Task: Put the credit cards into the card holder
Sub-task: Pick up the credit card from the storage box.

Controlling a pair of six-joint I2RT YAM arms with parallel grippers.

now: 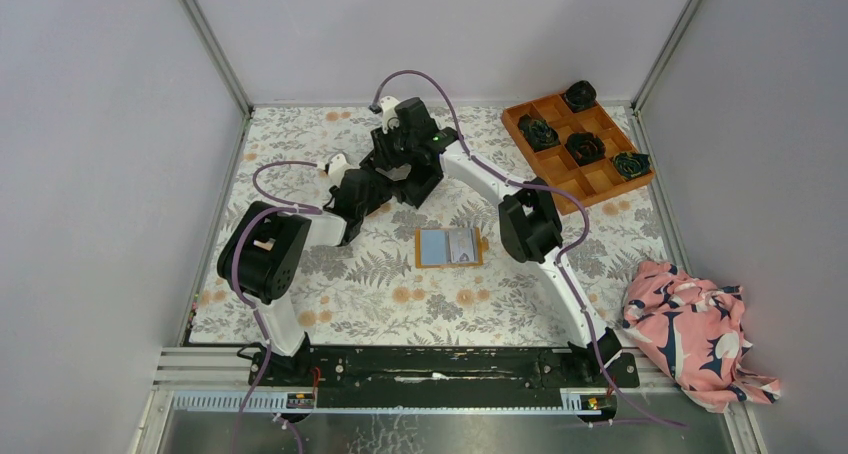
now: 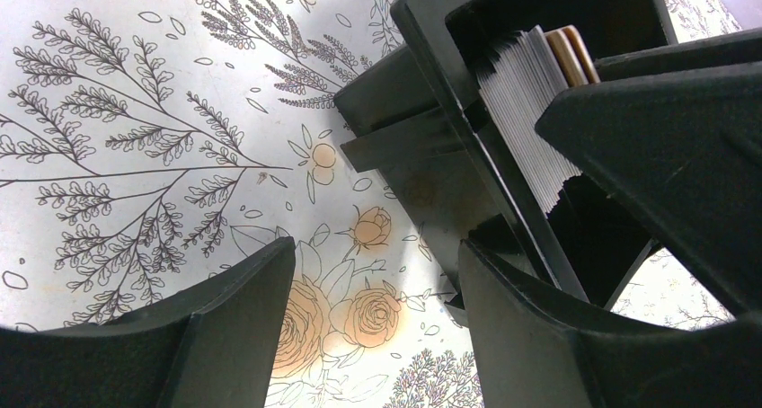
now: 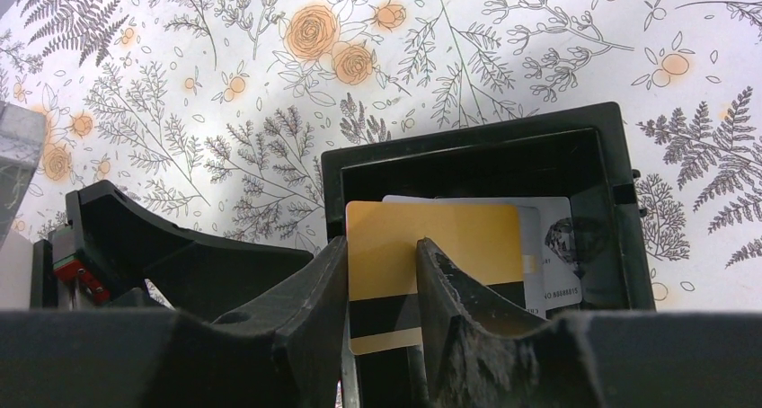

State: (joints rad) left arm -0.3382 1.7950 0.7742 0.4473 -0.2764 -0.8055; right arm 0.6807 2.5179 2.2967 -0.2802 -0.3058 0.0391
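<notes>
Gold is what I am watching: the gold card point(image 3: 431, 237) stands at the front of the credit cards point(image 2: 526, 111), which are packed on edge in the black bin point(image 3: 467, 147). My right gripper point(image 3: 379, 246) is down at it with its 2 fingers half closed, 1 at the card's left edge and the other across its face. I cannot tell from either wrist view whether the pads are biting on it or only framing it. My left gripper point(image 2: 377, 246) is released wide, with nothing but floral cloth point(image 2: 135, 111) between its fingers, just beside the bin's outer wall. The card holder point(image 1: 449, 246) lies open, blue side up, nearer the arm bases and apart from the bin.

My judgement is that the step in hand is peeling 1 card off the pack. To do it well I would close gently until only the gold card is pinched. I would then lift straight up along the bin wall, so the white card point(image 3: 550, 246) behind does not ride along. Should the bin drag, I would set the left fingers against it to steady it.
</notes>
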